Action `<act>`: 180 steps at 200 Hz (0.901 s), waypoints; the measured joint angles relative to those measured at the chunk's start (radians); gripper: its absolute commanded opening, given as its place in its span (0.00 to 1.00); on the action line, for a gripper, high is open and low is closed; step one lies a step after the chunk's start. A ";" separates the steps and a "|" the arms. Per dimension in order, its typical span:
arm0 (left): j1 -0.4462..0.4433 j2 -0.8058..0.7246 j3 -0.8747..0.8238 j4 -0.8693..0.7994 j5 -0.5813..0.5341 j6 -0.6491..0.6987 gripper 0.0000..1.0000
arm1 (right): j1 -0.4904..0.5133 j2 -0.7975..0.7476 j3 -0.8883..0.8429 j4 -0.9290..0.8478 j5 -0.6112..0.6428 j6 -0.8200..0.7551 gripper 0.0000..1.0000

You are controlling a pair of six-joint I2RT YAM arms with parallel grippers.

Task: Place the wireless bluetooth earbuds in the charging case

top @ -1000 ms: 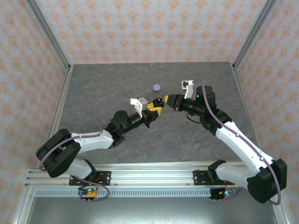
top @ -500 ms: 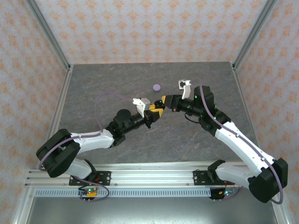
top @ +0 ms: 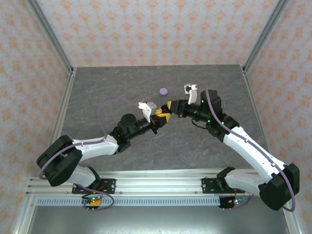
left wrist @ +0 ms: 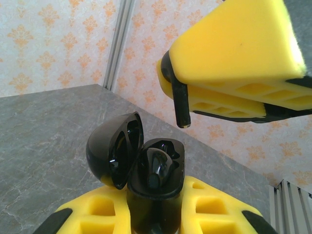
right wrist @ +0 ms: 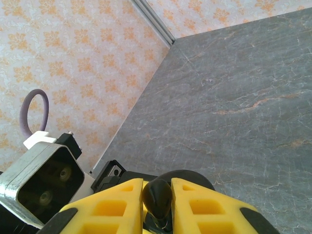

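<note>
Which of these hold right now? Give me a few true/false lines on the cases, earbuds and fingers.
1. The left gripper holds the black charging case with its lid open. True.
2. The right gripper is empty. False: its fingers pinch a black earbud.
3. That earbud is seated in the black charging case. False: it hangs above the open case, apart from it.
4. The lavender case lies on the table, away from both grippers. True.
5. The black charging case has nothing in it. False: a seated earbud sits in one well.
</note>
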 measured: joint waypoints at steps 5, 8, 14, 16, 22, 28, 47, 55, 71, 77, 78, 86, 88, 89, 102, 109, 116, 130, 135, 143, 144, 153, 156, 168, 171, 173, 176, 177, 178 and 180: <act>0.000 -0.001 0.000 0.000 0.000 0.000 0.13 | 0.000 0.000 0.000 0.000 0.000 0.000 0.21; 0.000 -0.001 0.000 0.000 0.000 0.000 0.13 | 0.000 0.000 0.000 0.000 0.000 0.000 0.21; 0.000 -0.002 0.000 0.000 0.000 0.000 0.13 | 0.000 0.000 0.000 0.000 0.000 -0.002 0.21; 0.000 -0.002 0.000 0.000 0.000 0.000 0.13 | 0.000 0.000 0.000 0.000 0.000 -0.003 0.21; 0.000 -0.003 0.000 0.000 0.000 0.000 0.13 | 0.000 0.001 0.000 0.000 0.001 -0.003 0.21; 0.000 -0.004 0.000 0.000 0.000 0.000 0.13 | 0.000 0.001 0.000 0.000 0.003 -0.004 0.21; 0.000 -0.004 0.000 0.000 0.000 0.000 0.13 | 0.001 0.006 0.000 0.000 0.004 -0.005 0.21; 0.000 -0.004 0.000 0.000 0.000 0.000 0.13 | 0.001 0.008 0.000 0.000 0.004 -0.006 0.21; 0.000 -0.006 0.000 0.000 0.000 0.000 0.13 | 0.001 0.011 0.000 -0.001 0.006 -0.007 0.21; 0.000 -0.008 0.000 0.000 0.000 0.000 0.13 | 0.001 0.011 0.000 -0.001 0.007 -0.007 0.21; 0.000 -0.008 0.000 0.000 0.000 0.000 0.13 | 0.001 0.012 0.000 -0.001 0.007 -0.007 0.21; 0.000 -0.012 0.000 0.000 0.000 0.000 0.13 | 0.001 0.013 0.000 -0.001 0.007 -0.007 0.21; 0.000 -0.012 0.000 0.000 0.000 0.000 0.13 | 0.001 0.013 0.000 -0.001 0.007 -0.007 0.21; 0.000 -0.013 0.000 0.000 0.000 0.000 0.13 | 0.001 0.013 0.000 -0.001 0.007 -0.007 0.21; 0.000 -0.018 0.000 0.000 0.000 0.000 0.13 | 0.001 0.015 0.000 -0.001 0.007 -0.007 0.21; 0.000 -0.021 0.000 0.000 0.000 0.000 0.13 | 0.001 0.016 0.000 -0.001 0.007 -0.007 0.21; 0.000 -0.024 0.000 0.000 0.000 0.000 0.13 | 0.002 0.018 0.000 -0.002 0.007 -0.007 0.21; 0.000 -0.030 0.000 0.000 0.000 0.000 0.13 | 0.003 0.020 0.000 -0.002 0.006 -0.007 0.21; 0.000 -0.032 0.000 0.000 0.000 0.000 0.13 | 0.004 0.021 0.000 -0.002 0.006 -0.007 0.21; 0.000 -0.034 0.000 -0.002 0.000 0.000 0.13 | 0.004 0.021 0.000 -0.002 0.006 -0.007 0.21; 0.000 -0.034 0.000 -0.002 0.000 0.000 0.13 | 0.005 0.021 0.000 -0.002 0.006 -0.007 0.21; 0.000 -0.034 0.000 -0.002 0.000 0.000 0.13 | 0.005 0.022 0.000 -0.002 0.006 -0.007 0.21; 0.000 -0.034 0.000 -0.002 0.000 0.000 0.13 | 0.005 0.022 0.000 -0.002 0.006 -0.007 0.21; 0.000 -0.034 0.001 -0.003 0.000 0.000 0.13 | 0.005 0.022 0.000 -0.002 0.006 -0.008 0.21; 0.000 -0.034 0.001 -0.003 0.000 0.000 0.13 | 0.005 0.022 0.000 -0.002 0.006 -0.008 0.21; 0.000 -0.034 0.001 -0.003 0.000 0.000 0.13 | 0.005 0.022 0.000 -0.002 0.006 -0.008 0.21; 0.000 -0.034 0.001 -0.005 0.000 -0.001 0.13 | 0.005 0.022 0.000 -0.002 0.006 -0.008 0.21; 0.000 -0.034 0.002 -0.005 0.000 0.000 0.13 | 0.005 0.022 0.000 -0.002 0.006 -0.008 0.21; 0.000 -0.034 0.002 -0.005 0.000 0.000 0.13 | 0.005 0.022 0.000 -0.002 0.006 -0.009 0.21; 0.000 -0.034 0.002 -0.006 0.000 0.000 0.13 | 0.005 0.022 0.000 -0.002 0.006 -0.010 0.21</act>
